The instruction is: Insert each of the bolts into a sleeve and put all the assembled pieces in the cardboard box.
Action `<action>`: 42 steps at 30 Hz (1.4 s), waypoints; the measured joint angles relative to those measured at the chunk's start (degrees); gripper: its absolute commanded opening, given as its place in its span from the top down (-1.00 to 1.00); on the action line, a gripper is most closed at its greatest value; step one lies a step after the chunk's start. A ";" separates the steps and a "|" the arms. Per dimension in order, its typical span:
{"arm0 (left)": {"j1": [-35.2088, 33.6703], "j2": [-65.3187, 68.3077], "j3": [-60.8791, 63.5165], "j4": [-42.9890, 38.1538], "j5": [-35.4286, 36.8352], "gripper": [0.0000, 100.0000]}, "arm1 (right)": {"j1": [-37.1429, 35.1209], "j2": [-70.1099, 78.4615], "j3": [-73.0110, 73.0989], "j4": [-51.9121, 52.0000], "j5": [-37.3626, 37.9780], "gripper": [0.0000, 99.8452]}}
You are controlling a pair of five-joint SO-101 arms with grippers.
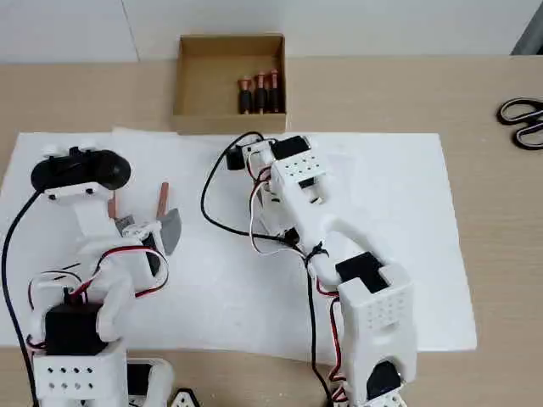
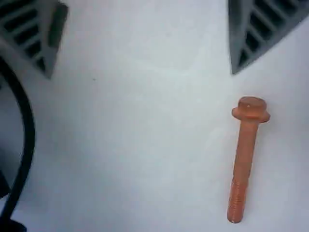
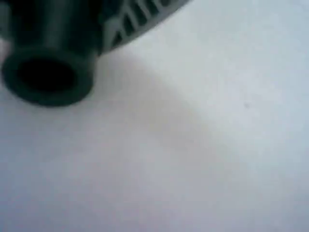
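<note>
A copper bolt (image 2: 246, 159) lies flat on the white paper (image 1: 382, 220), just ahead of my left gripper (image 2: 140, 72), whose grey fingers (image 2: 256, 34) stand open and apart with nothing between them. From above, that bolt (image 1: 161, 199) points away from the left gripper (image 1: 148, 227), and a second bolt (image 1: 111, 205) lies beside the left arm. My right gripper (image 3: 91, 29) is shut on a black sleeve (image 3: 48, 72), held low over the paper with its open end showing. The cardboard box (image 1: 204, 85) at the back holds three assembled pieces (image 1: 260, 93).
Scissors (image 1: 522, 123) lie on the bare table at the far right. The right arm (image 1: 305, 195) stretches over the middle of the paper, with a black cable (image 1: 212, 212) looping beside it. Open paper lies to the right of that arm.
</note>
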 measured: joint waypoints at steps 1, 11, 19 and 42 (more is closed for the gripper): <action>0.00 0.00 0.00 0.00 0.00 0.55 | 0.00 0.00 0.00 0.00 0.00 0.99; -2.37 0.09 -3.43 2.81 -4.66 0.55 | 2.64 -1.76 -4.92 7.47 1.58 0.99; -8.00 9.85 -12.57 4.40 -8.79 0.55 | 2.81 -13.45 -5.01 8.26 5.19 0.99; -19.08 80.09 -46.33 4.48 -21.10 0.55 | 12.40 -16.09 -5.01 8.62 6.15 0.99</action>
